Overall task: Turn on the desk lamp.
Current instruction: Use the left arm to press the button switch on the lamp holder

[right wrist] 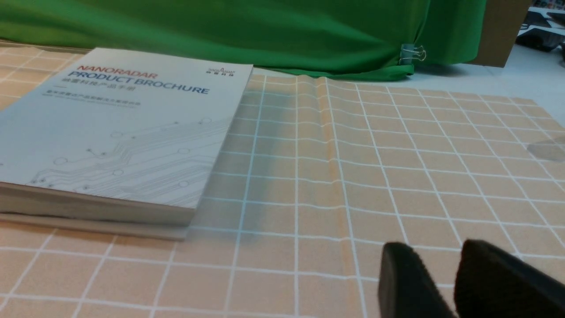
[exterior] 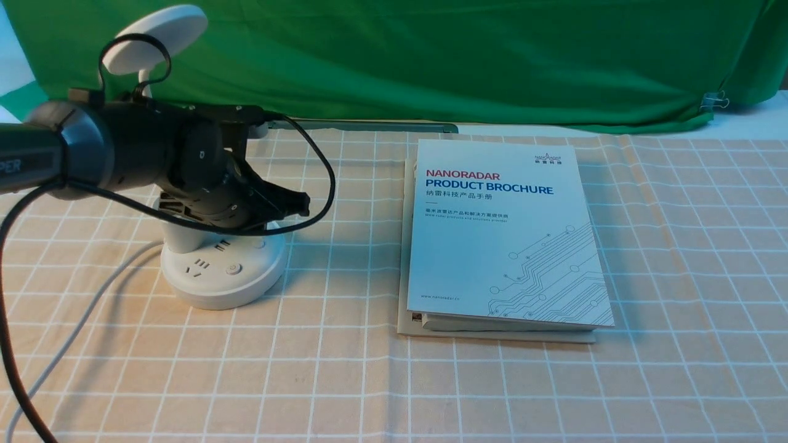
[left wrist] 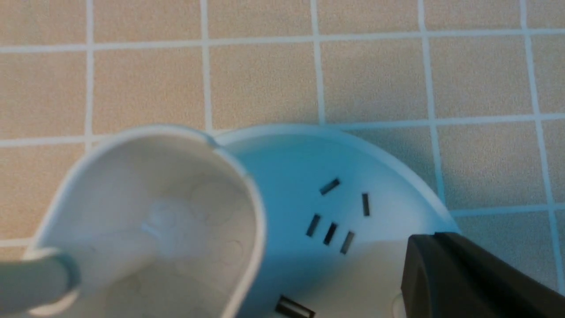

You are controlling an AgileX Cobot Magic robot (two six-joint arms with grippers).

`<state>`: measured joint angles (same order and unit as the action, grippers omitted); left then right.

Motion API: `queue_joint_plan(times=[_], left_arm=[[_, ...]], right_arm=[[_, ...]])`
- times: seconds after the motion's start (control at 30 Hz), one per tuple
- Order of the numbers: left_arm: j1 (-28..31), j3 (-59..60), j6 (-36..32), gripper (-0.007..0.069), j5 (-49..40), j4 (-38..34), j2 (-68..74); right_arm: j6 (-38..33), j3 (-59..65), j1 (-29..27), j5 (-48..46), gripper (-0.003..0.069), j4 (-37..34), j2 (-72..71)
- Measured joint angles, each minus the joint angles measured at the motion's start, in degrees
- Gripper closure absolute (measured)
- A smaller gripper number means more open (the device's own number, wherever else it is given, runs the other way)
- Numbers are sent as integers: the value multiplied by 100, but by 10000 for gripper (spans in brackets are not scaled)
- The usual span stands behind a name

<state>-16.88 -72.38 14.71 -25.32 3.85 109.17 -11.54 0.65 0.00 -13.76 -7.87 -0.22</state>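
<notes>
The left gripper (exterior: 295, 206) hovers low over the round base of the desk lamp (exterior: 225, 271), fingers seemingly drawn together and gripping nothing, though the view is poor. The right gripper (right wrist: 446, 282) is slightly parted, empty, above the checked tablecloth (exterior: 677, 246). A brochure (exterior: 502, 234) lies nearby.

White desk lamp (exterior: 225, 271), green backdrop (exterior: 431, 55), peach/white-grid cloth (exterior: 677, 246), white+blue brochure (exterior: 505, 240), black hand (exterior: 289, 203).

Smooth white plastic desk lamp (exterior: 223, 266) with faint sheen, matt black plastic left end effector (exterior: 294, 203), soft checked cloth over the surface (exterior: 677, 277), smooth satin paper brochure (exterior: 502, 234), wrinkled green fabric backdrop (exterior: 431, 55)
</notes>
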Motion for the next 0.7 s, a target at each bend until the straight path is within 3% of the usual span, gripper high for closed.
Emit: queue_joint_plan(times=[0.7], left_arm=[[0,-45,-66,622,-210,-159,139]], right_arm=[[0,0,0,0,418,0,0]])
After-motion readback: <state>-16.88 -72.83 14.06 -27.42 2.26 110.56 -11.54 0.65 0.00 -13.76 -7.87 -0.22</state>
